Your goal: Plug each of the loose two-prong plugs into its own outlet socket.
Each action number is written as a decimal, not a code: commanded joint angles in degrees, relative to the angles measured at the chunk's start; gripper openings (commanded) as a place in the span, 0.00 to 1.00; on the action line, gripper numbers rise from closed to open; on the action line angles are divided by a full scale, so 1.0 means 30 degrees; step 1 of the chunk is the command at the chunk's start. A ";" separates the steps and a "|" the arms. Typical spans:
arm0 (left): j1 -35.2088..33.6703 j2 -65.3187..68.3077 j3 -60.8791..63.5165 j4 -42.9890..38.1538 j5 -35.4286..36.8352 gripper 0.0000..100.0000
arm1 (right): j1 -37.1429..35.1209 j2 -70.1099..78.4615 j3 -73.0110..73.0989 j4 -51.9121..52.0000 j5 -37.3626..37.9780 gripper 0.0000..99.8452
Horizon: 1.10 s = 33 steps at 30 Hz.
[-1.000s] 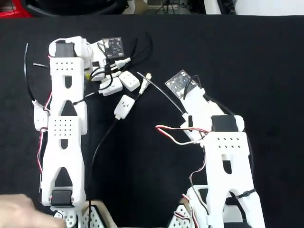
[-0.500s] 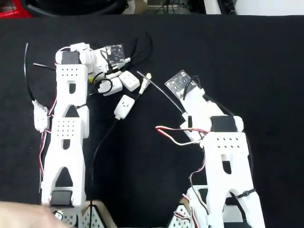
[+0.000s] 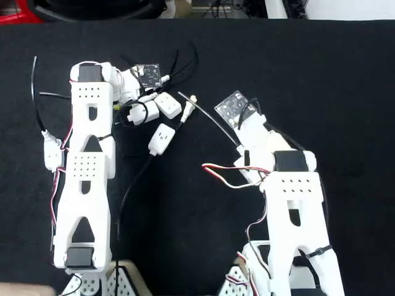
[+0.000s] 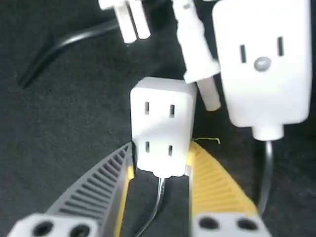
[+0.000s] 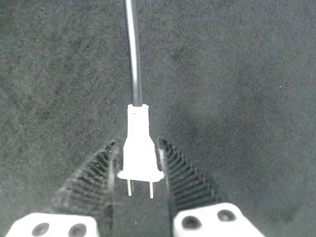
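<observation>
L gripper [image 4: 161, 148] clamps outlet [image 4: 162, 118], R gripper [image 5: 137, 144] clamps plug [image 5: 138, 160]

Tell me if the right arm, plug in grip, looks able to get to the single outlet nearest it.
Probably yes: the right gripper is shut on the two-prong plug, and bare cloth lies between it and the outlet; only a black cable crosses there.

Your white two-prong plug [image 5: 138, 153] lies flat, prongs bare; a white double socket [image 4: 162, 126] sits just beside a larger socket [image 4: 261, 64].
</observation>
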 commanded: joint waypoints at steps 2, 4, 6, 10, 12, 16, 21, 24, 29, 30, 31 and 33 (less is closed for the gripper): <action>-0.0073 -0.2462 -0.0015 0.3282 -0.3634 0.03 | 0.0322 -0.0542 -0.0132 -0.0293 0.0000 0.01; -0.0103 -0.3663 -0.0015 0.3223 -0.3018 0.03 | 0.0322 -0.0542 -0.0132 -0.0293 0.0000 0.01; -0.0190 -0.4689 -0.0015 0.3223 -0.2403 0.03 | 0.0322 -0.0542 -0.0132 -0.0293 0.0000 0.01; -0.0366 -0.6799 -0.0015 0.3223 -0.0967 0.03 | 0.0322 -0.0571 -0.0132 -0.0264 0.0000 0.01; -0.0454 -0.7766 -0.0015 0.3223 -0.0264 0.03 | 0.0322 -0.0571 -0.0132 -0.0264 0.0000 0.01; -0.0454 -0.9846 -0.0015 0.3223 0.1348 0.03 | 0.0322 -0.0571 -0.0132 -0.0264 0.0000 0.01; -0.0484 -1.1487 0.0015 0.3253 0.1670 0.03 | 0.0322 -0.0571 -0.0132 -0.0205 0.0000 0.01; -0.0454 -1.1341 0.0015 0.3253 0.1758 0.03 | 0.0322 -0.0571 -0.0132 -0.0176 0.0000 0.01; -0.0425 -0.9407 -0.0015 0.1670 0.7238 0.03 | 0.0322 -0.0571 -0.0132 -0.0147 0.0000 0.01; -0.0571 -0.8821 -0.0015 0.0410 0.9377 0.03 | 0.0322 -0.0571 -0.0132 -0.0147 0.0000 0.01; -0.0923 -0.8176 -0.0015 -0.0967 1.1839 0.03 | 0.0322 -0.0571 -0.0132 -0.0147 0.0000 0.01; -0.1656 -0.6681 -0.0015 -0.3663 1.6029 0.04 | 0.0322 -0.0571 -0.0132 -0.0147 -0.0029 0.01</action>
